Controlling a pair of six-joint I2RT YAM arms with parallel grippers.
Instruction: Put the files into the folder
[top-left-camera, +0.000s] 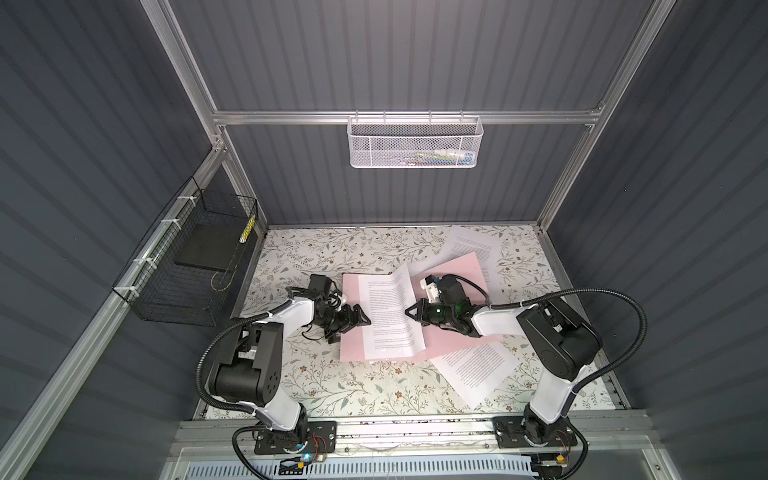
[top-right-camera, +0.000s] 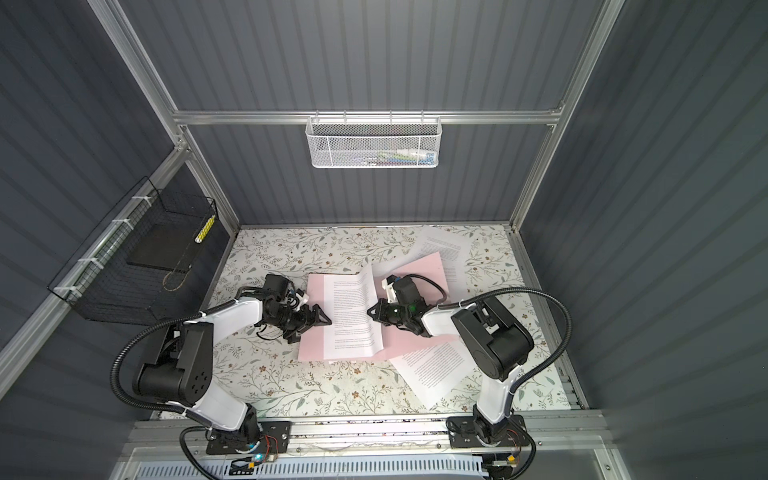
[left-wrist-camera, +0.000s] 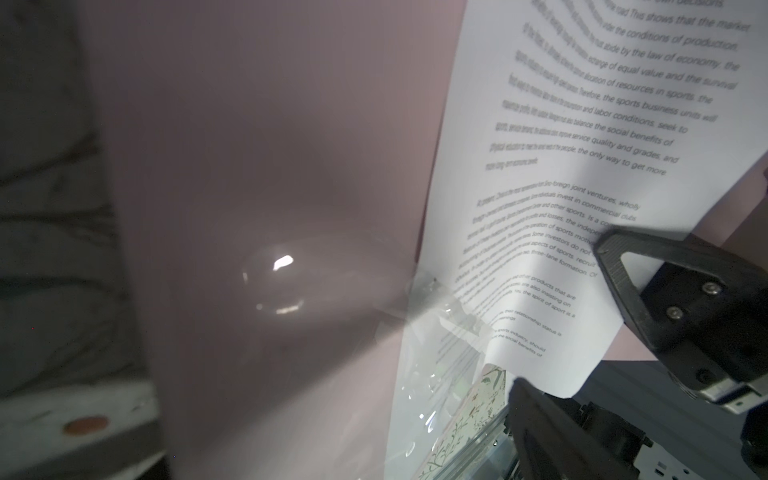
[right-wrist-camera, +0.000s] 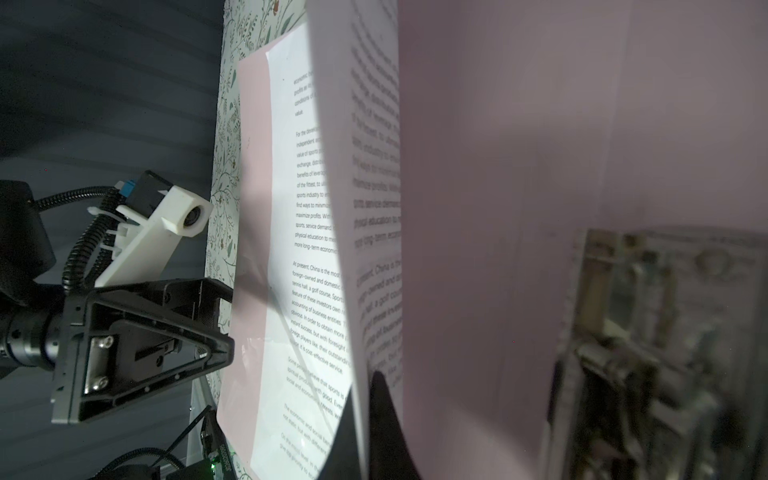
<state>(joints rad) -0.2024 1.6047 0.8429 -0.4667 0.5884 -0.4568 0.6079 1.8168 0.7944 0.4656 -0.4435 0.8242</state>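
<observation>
My right hand (top-left-camera: 409, 311), closed on the raised right edge of one printed sheet (top-left-camera: 388, 320), should lay it square on the open pink folder (top-left-camera: 352, 345) in the middle of the desk (top-left-camera: 332, 386), while my left hand (top-left-camera: 364, 315), jaws spread over the folder's left margin, can steady it; two further files (top-left-camera: 473, 370) lie rightward.

I count at least four printed sheets (top-left-camera: 390, 320); two lie over the pink, one flat (right-wrist-camera: 307, 257); one sits behind (top-left-camera: 473, 245); one in front (top-left-camera: 473, 370); one pink folder (top-left-camera: 352, 299); two wire baskets, white (top-left-camera: 413, 143) and black (top-left-camera: 183, 266); one black slab (top-left-camera: 203, 247).
</observation>
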